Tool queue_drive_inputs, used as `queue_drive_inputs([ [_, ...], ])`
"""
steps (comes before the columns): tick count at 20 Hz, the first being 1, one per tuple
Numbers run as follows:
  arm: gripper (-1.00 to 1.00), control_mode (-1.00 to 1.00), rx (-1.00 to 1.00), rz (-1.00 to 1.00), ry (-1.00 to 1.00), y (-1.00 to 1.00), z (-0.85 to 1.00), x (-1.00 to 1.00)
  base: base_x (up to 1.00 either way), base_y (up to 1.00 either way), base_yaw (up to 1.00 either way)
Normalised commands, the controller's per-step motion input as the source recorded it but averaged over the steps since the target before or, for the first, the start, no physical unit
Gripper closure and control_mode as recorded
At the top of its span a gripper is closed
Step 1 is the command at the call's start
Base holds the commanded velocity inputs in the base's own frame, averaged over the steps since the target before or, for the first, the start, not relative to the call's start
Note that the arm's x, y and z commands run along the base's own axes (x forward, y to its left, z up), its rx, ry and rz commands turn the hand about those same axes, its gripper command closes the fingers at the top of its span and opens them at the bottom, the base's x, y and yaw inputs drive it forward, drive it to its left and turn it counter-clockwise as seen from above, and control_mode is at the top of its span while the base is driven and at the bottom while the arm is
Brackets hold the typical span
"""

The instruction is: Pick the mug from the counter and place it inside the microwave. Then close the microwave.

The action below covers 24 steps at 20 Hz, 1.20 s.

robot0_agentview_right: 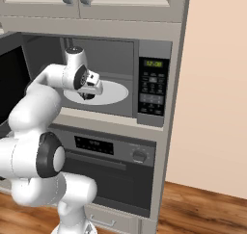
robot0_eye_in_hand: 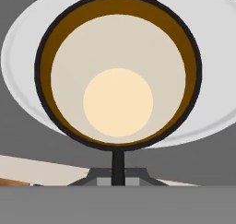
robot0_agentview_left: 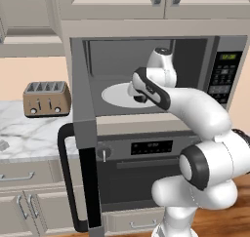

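Kitchen: built-in microwave (robot0_agentview_left: 224,75), oven (robot0_agentview_left: 146,177), toaster (robot0_agentview_left: 46,98), marble counter (robot0_agentview_left: 29,138).

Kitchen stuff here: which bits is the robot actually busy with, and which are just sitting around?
In use:
mug, held in the shut pincer
microwave, door open
its turntable

Just around:
toaster
oven
counter
upper cabinets

Mug (robot0_eye_in_hand: 118,71) over the turntable (robot0_agentview_right: 113,94) inside the microwave (robot0_agentview_left: 227,46), oven (robot0_agentview_left: 146,172) right below, toaster (robot0_agentview_left: 47,98) on the counter (robot0_agentview_left: 29,133) off left.
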Motion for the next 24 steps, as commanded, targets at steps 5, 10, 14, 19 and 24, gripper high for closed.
queue_drive_inputs([
  [5,1.00,-1.00,0.00,0.00,0.01,0.00,-0.16,0.20,0.00,0.00,0.00],
  [10,1.00,-1.00,0.00,0.00,0.00,0.00,-0.01,0.29,0.00,0.00,0.00],
  [14,1.00,-1.00,0.00,0.00,0.01,0.00,0.00,0.38,0.00,0.00,0.00],
  [19,1.00,-1.00,0.00,0.00,0.02,0.00,0.00,0.35,0.00,0.00,0.00],
  [24,1.00,-1.00,0.00,0.00,0.00,0.00,-0.12,0.15,0.00,0.00,0.00],
])
